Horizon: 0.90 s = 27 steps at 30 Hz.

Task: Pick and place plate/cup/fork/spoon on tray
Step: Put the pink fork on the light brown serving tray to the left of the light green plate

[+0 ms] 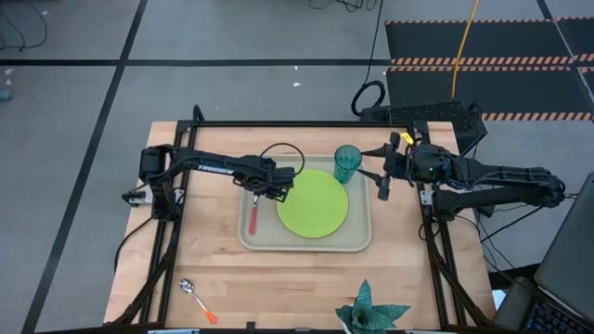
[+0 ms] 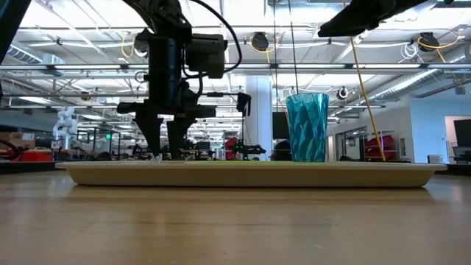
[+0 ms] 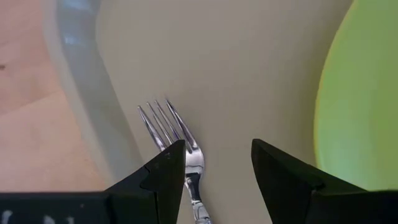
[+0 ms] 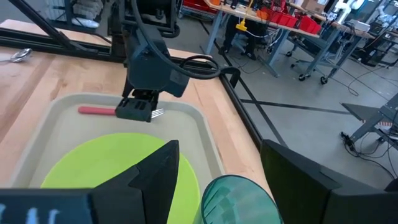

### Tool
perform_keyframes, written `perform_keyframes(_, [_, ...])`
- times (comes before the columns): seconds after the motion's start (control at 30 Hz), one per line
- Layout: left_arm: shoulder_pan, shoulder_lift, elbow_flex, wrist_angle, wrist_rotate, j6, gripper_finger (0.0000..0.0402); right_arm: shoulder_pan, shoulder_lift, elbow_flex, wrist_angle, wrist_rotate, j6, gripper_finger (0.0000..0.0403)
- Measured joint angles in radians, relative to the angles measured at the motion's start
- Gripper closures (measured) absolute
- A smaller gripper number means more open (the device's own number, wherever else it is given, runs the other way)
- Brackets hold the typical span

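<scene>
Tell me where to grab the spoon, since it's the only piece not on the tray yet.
Grip the spoon across its orange handle, probably near the middle, coming straight down from above. It lies flat on the table by the near left corner, bowl towards the left edge, with nothing beside it. The narrow handle suits the fingers better than the rounded bowl. The left gripper, open over the fork, is nearer.

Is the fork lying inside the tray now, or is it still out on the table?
Inside. The fork lies flat on the tray floor beside the plate, under the open left gripper.
</scene>
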Motion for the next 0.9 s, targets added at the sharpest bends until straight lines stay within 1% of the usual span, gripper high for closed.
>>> perform_keyframes(0.3, [0.014,0.000,0.000,0.000,0.002,0.005,0.0216,0.000,0.000,0.000,0.000,0.000,0.000,0.0183])
perform_keyframes(0.43, [0.026,0.000,0.000,0.000,0.093,-0.024,0.0216,0.000,0.000,0.000,0.000,0.000,0.000,0.0183])
perform_keyframes(0.53, [0.032,0.000,0.000,0.000,0.139,-0.030,0.0216,0.000,0.000,0.000,0.000,0.000,0.000,0.0183])
perform_keyframes(0.9, [0.093,0.000,0.000,-0.009,0.230,-0.031,0.0216,0.000,0.000,0.000,0.000,0.000,0.000,0.0183])
